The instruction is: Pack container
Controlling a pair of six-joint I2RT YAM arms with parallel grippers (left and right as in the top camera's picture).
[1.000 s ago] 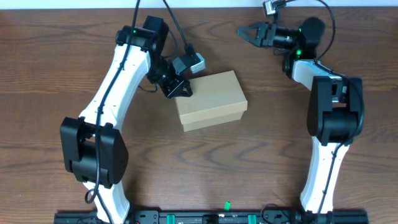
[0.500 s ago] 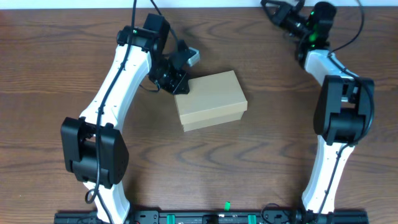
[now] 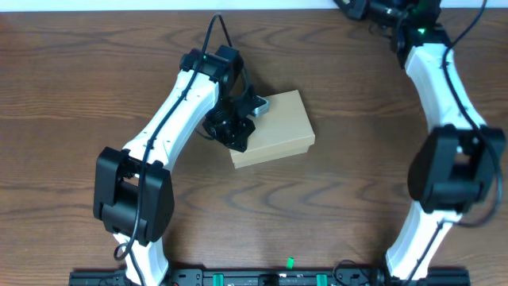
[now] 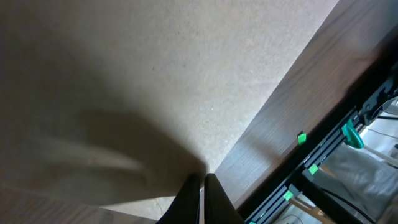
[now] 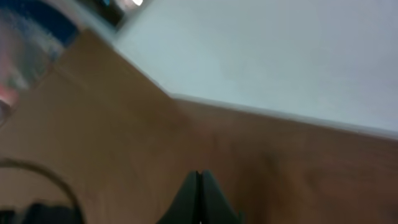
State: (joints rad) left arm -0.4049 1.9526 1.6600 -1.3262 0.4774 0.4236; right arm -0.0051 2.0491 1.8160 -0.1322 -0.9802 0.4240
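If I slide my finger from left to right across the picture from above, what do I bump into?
left arm → box → right arm

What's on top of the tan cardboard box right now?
Only the left hand, fingers shut, over the left end of the plain tan cardboard box. The box is closed, so anything inside is hidden, as is the surface beneath the hand.

Overhead looks straight down; left wrist close above container (image 4: 186, 74), right perhaps toward wall (image 5: 280, 56).
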